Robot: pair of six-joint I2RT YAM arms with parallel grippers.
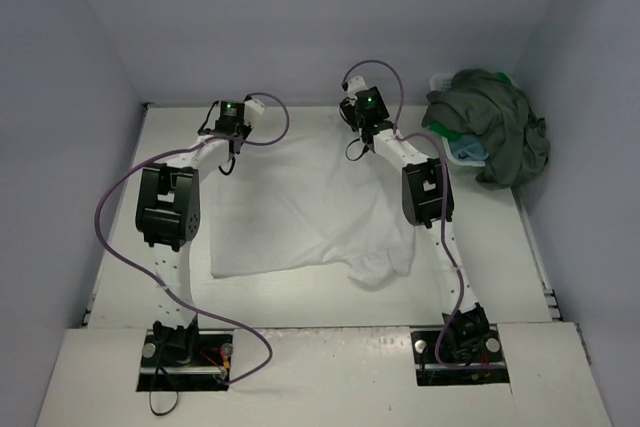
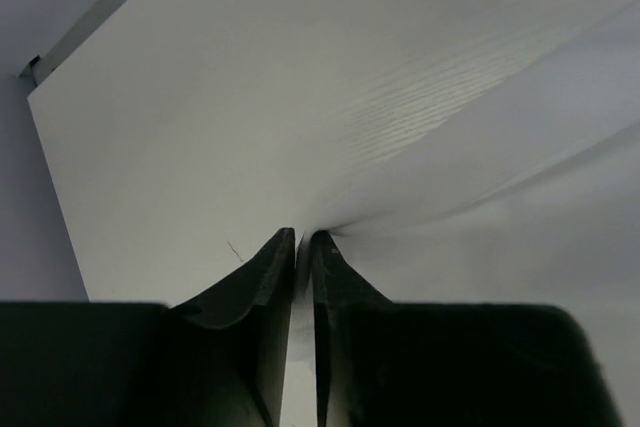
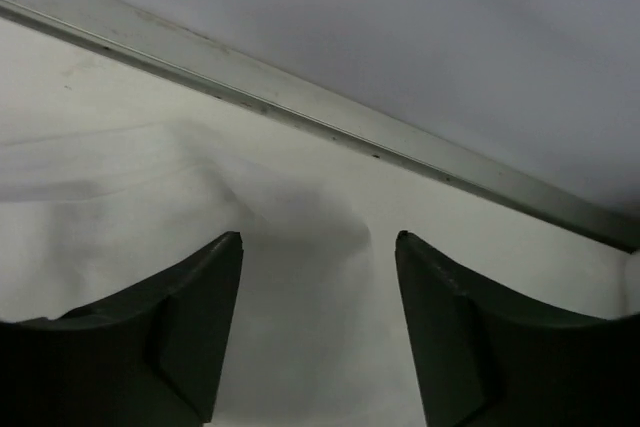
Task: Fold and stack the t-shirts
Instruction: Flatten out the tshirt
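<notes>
A white t-shirt (image 1: 300, 207) is spread flat across the middle of the table (image 1: 330, 307), between the 2 arms, with 1 sleeve rumpled at its near right corner. The left gripper (image 1: 230, 155) is seen at the shirt's far left corner. In the left wrist view its fingers (image 2: 270, 267) are drawn together to a thin slit, and the cloth's folds run into the tips, so the white t-shirt is pinched there. The right gripper (image 1: 356, 145) is placed at the far right corner. Its jaws are spread wide and nothing is held; white cloth lies beneath them, near the metal strip (image 3: 300, 102) at the table's far edge. In the table's far right corner, a white basket (image 1: 438, 81) is heaped with a dark olive-grey t-shirt (image 1: 495, 127). Bits of a green t-shirt (image 1: 443, 130) and a light blue t-shirt (image 1: 472, 152) are glimpsed beneath it.
</notes>
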